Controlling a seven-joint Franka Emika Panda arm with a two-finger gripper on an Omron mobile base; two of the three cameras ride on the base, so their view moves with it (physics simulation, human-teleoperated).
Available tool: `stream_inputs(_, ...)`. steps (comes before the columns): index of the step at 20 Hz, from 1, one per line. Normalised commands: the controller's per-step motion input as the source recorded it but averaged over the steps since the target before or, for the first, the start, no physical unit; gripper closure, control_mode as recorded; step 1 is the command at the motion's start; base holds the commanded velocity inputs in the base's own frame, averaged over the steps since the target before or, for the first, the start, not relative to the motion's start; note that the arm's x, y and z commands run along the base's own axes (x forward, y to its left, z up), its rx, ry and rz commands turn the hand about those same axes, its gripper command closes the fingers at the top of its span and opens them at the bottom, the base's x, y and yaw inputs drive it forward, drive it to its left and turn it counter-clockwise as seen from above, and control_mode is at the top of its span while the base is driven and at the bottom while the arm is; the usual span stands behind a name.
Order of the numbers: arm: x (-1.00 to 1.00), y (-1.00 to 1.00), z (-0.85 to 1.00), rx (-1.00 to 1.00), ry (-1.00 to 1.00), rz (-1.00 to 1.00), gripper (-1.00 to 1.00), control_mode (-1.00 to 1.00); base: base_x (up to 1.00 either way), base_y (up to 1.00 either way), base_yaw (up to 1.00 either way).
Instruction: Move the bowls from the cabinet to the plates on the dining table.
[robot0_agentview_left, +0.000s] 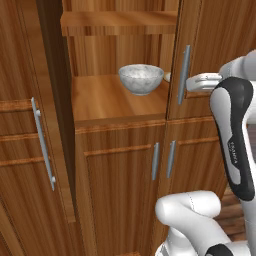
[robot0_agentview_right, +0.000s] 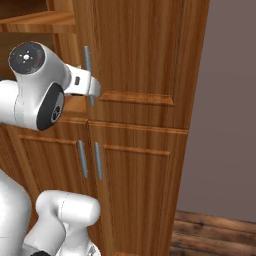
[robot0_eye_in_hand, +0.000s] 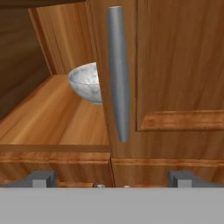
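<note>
The cabinet (robot0_agentview_left: 115, 160) stands close in front of me with its upper left door swung open. On the bared wooden shelf (robot0_agentview_left: 107, 100) sits the deep grey-white marbled bowl (robot0_agentview_left: 141, 78), upright; in the hand view half of this bowl (robot0_eye_in_hand: 85, 83) is hidden behind the shut right door (robot0_eye_in_hand: 179, 65). A pale sliver (robot0_agentview_left: 167, 76) peeks out at that door's edge; I cannot tell what it is. My gripper (robot0_agentview_left: 192, 82) is open, level with the door's vertical grey bar handle (robot0_eye_in_hand: 118, 74), which stands between its spread fingertips (robot0_eye_in_hand: 41, 178), just ahead of them. The plates and the dining table are out of view.
The opened door (robot0_agentview_left: 30, 125) stands at the left with its own bar handle (robot0_agentview_left: 42, 145). Below the shelf are two shut lower doors with slim handles (robot0_agentview_left: 163, 160). A higher shelf (robot0_agentview_left: 117, 20) spans above the bowl. A grey wall (robot0_agentview_right: 230, 100) and wood floor (robot0_agentview_right: 215, 230) lie right of the cabinet.
</note>
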Motion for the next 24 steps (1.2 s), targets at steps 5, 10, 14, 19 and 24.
stream_inputs(5,0.54,-0.04,-0.09,0.0,0.0,0.01,-1.0,-1.0,0.0,0.0,0.0)
stream_inputs(10,0.43,-0.1,-0.06,0.0,0.0,0.0,-1.0,-1.0,0.0,0.0,0.0)
stream_inputs(14,0.23,-0.02,0.0,0.0,0.0,0.0,-1.0,-1.0,0.0,0.0,0.0)
stream_inputs(19,0.27,0.0,-0.02,0.0,0.0,0.0,-1.0,-1.0,0.0,0.0,0.0)
stream_inputs(24,0.31,0.0,-0.15,0.0,0.0,0.0,-1.0,-1.0,0.0,0.0,0.0)
